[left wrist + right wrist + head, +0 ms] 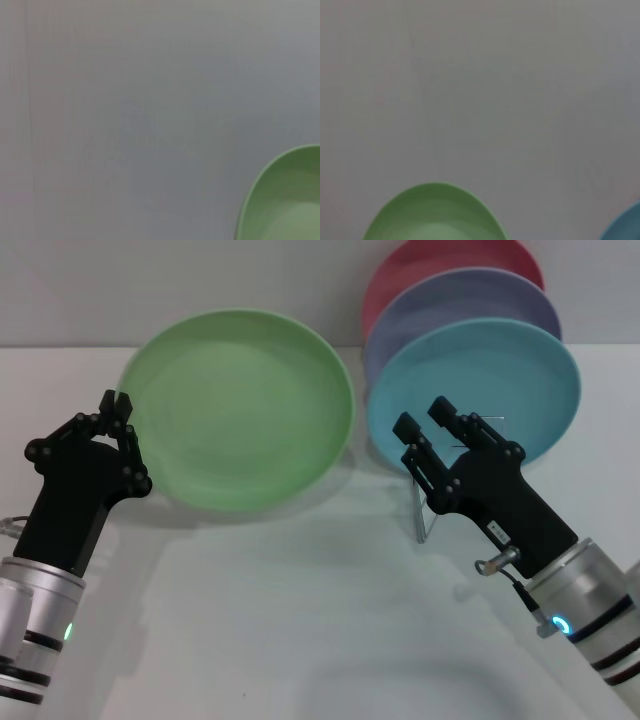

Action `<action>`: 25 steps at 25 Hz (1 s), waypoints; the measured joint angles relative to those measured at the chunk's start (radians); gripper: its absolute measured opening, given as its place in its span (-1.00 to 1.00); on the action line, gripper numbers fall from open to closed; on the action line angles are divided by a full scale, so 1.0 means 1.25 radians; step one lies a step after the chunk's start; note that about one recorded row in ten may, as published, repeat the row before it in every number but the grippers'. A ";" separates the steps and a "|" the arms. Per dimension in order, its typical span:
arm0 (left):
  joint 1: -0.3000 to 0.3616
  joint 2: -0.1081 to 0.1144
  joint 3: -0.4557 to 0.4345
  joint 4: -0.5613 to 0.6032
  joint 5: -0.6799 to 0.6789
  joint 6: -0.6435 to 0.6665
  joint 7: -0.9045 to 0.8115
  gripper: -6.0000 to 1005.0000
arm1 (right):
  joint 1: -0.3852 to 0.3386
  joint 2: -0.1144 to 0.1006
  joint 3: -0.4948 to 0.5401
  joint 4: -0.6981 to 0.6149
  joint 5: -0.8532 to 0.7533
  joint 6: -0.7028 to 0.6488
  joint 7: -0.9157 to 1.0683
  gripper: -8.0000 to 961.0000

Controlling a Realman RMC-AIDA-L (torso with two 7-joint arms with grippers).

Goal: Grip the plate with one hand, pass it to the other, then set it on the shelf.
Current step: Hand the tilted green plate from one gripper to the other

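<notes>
plate (240,410): looking like smooth matte light green plastic
turquoise plate (500,380): showing the same matte plastic
shelf (425,515): showing thin silvery metal wire
table (300,620): appearing smooth, matte white

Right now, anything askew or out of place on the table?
Nothing stands out. The green plate is intact, with the left tool at its rim. Turquoise, lavender and red plates stand upright in the wire rack. The right tool is open in front of them. No spills.

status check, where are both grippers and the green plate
Left gripper shut on green plate rim. Right gripper open, before turquoise plate on rack. Handover path unobstructed.
</notes>
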 joint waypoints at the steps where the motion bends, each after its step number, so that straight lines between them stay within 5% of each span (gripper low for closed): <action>1: 0.000 0.000 0.000 0.001 0.000 0.005 0.002 -0.92 | 0.004 0.000 0.002 0.002 0.000 0.007 0.000 0.00; 11: 0.001 0.000 0.013 -0.004 -0.008 0.010 0.045 -0.92 | 0.046 0.002 0.012 0.016 0.000 0.088 -0.002 0.00; 25: 0.000 0.000 0.094 -0.045 -0.151 0.011 0.168 -0.92 | 0.103 0.001 0.030 0.019 0.000 0.198 0.000 0.00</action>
